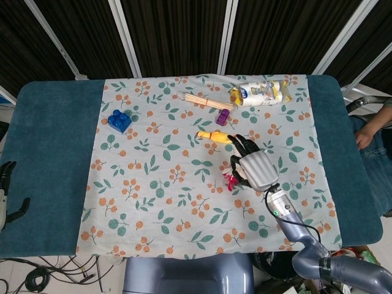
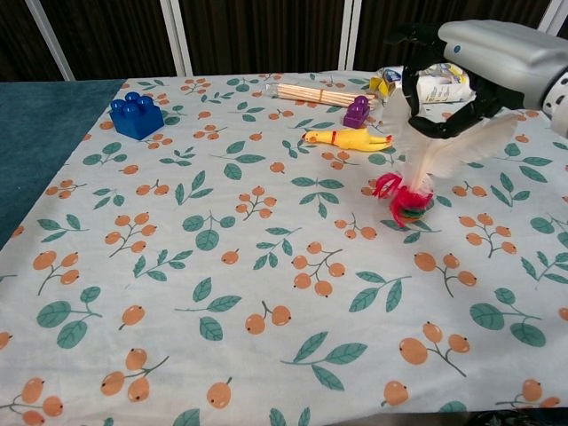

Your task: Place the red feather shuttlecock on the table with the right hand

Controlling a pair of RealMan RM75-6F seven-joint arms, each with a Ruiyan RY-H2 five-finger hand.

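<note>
One hand does the work: your right hand (image 2: 461,75) has its dark fingers curled round the white feathers of the red feather shuttlecock (image 2: 417,164), gripping it from above w/ the red base pointing down. That grip keeps the heavy end lowest, so it should meet the surface (image 2: 266,373) first. Base looks at or just off the floral cloth (image 2: 222,266); can't tell contact from the chest view, and in the head view your hand (image 1: 253,169) covers most of it, only a red bit showing at its edge.

Shuttlecock sits near the yellow rubber chicken (image 2: 346,138), on the side toward the robot and a bit to the robot's right, apart from it. Prob. best not to release until the base is settled, or the feathers may tip it over.

Left hand (image 1: 7,190) is well away from the chicken, off the cloth at the left edge, holding nothing, fingers apart.
</note>
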